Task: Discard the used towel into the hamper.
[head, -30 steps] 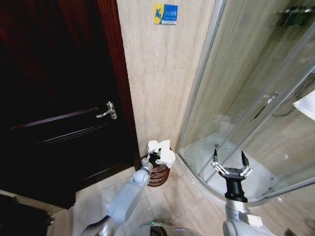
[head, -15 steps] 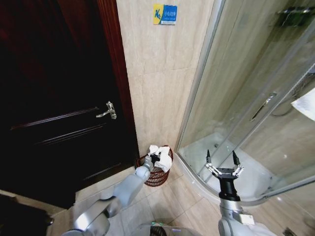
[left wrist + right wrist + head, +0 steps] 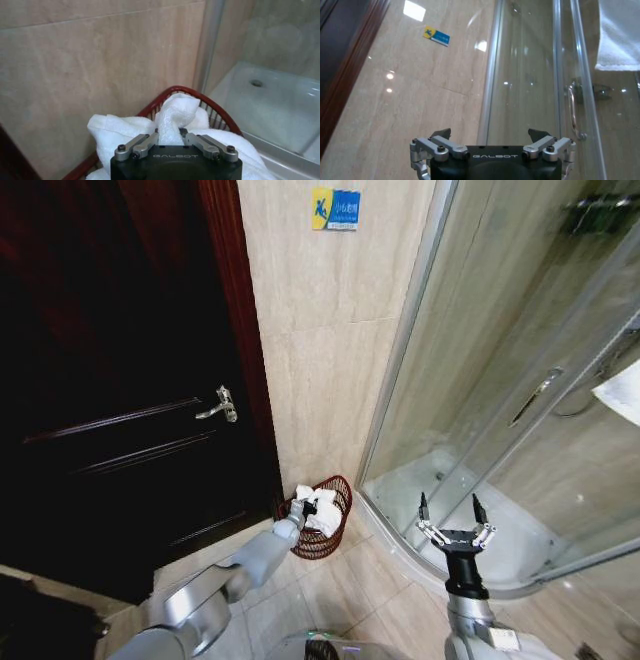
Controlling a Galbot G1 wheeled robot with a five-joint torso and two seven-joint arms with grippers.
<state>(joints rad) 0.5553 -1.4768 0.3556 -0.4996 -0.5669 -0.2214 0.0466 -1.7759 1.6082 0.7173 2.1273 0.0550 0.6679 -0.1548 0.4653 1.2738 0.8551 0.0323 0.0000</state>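
Left end effector [image 3: 305,508] clenched on the white towel [image 3: 318,510], low over the hamper [image 3: 330,532] in the corner between the wall and the shower.
To finish well, I'd say release only once the bulk sits inside the rim; the right end effector [image 3: 451,514] hangs spread wide beside the shower glass.

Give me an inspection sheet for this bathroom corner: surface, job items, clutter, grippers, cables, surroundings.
Surface: beige tiled floor, nothing spilled that I can see.
Job's things: white towel bunched at the mouth of the hamper, partly inside the rim; the hamper stands on the floor by the wall.
Clutter: nothing seen.
Grippers: left gripper shut on the towel, at the hamper's mouth; right gripper open, holding nothing, raised in front of the shower.
Cables: nothing seen.
Surroundings: dark wooden door with a metal handle, blue sign on the tiled wall, glass shower enclosure, another towel hanging inside.
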